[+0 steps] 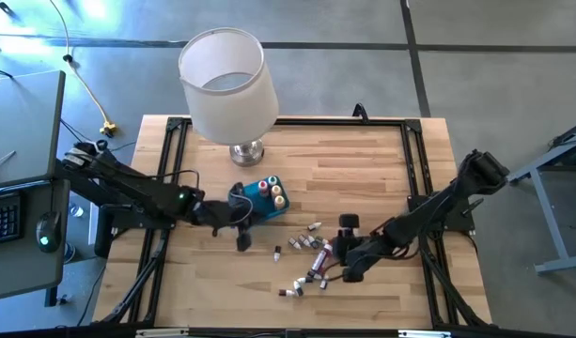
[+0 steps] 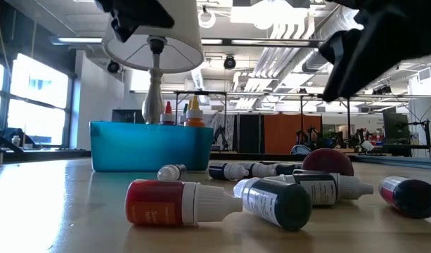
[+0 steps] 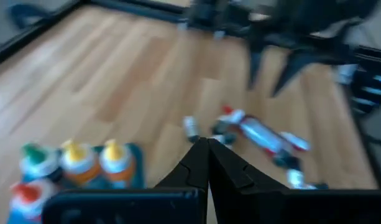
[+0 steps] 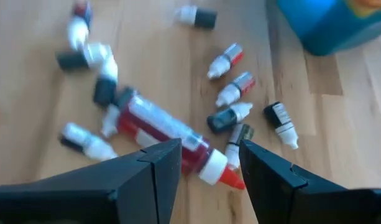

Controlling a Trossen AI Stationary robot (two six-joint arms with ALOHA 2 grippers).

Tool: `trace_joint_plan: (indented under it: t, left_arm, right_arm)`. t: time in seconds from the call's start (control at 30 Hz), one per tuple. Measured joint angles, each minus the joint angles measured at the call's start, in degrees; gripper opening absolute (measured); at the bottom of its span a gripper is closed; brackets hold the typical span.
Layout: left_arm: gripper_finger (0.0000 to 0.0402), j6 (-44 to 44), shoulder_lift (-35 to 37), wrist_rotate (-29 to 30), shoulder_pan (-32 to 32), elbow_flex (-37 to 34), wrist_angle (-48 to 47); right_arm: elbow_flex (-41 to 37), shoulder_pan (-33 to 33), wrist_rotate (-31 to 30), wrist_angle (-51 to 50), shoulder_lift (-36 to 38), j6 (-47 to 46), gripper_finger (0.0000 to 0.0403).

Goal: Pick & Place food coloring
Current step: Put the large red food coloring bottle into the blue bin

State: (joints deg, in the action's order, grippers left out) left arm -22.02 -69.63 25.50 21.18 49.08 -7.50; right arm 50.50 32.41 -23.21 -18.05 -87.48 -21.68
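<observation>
Wooden table point(image 1: 363, 169) carrying scattered food coloring bottles point(image 1: 306, 258) beside a blue tray point(image 1: 265, 212), right gripper point(image 4: 206, 163) reaching down over the larger red bottle point(image 4: 162, 130), fingers spread apart, holding nothing, left gripper point(image 3: 207, 155) hovering just beside the tray, fingers pressed together.

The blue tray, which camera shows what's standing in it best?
The high view: it looks straight down into the blue tray, showing capped bottles upright inside. The low view shows its side wall with tips poking above. The left wrist view catches blurred bottles; the right wrist view only a corner.
</observation>
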Motion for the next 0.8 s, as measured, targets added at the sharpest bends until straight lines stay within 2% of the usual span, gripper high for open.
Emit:
trace_joint_plan:
  t: [0.1,0.27,0.47,0.67,0.8]
  left_arm:
    - [0.0009,4.7,0.0,-4.3,0.3,0.5,0.0]
    - [0.0044,8.6,-0.1,-9.7,0.2,0.5,0.0]
    - [0.0082,8.5,-0.8,-6.2,0.2,0.5,0.7]
    - [0.0088,8.2,-0.8,-5.2,0.2,0.5,0.4]
    - [0.0088,8.0,-0.8,-5.0,0.2,0.5,0.5]
  right_arm:
    - [0.0,0.2,0.8,-0.9,-2.2,5.8,0.0156]
    - [-0.1,0.0,7.9,-3.7,-3.0,15.0,0.0156]
    - [0.0,-2.6,7.7,-1.9,-3.0,26.9,0.0156]
    - [-2.7,-7.8,17.0,4.7,-3.0,30.8,0.0154]
    - [-6.0,-9.6,17.9,8.7,-3.0,33.7,0.0149]
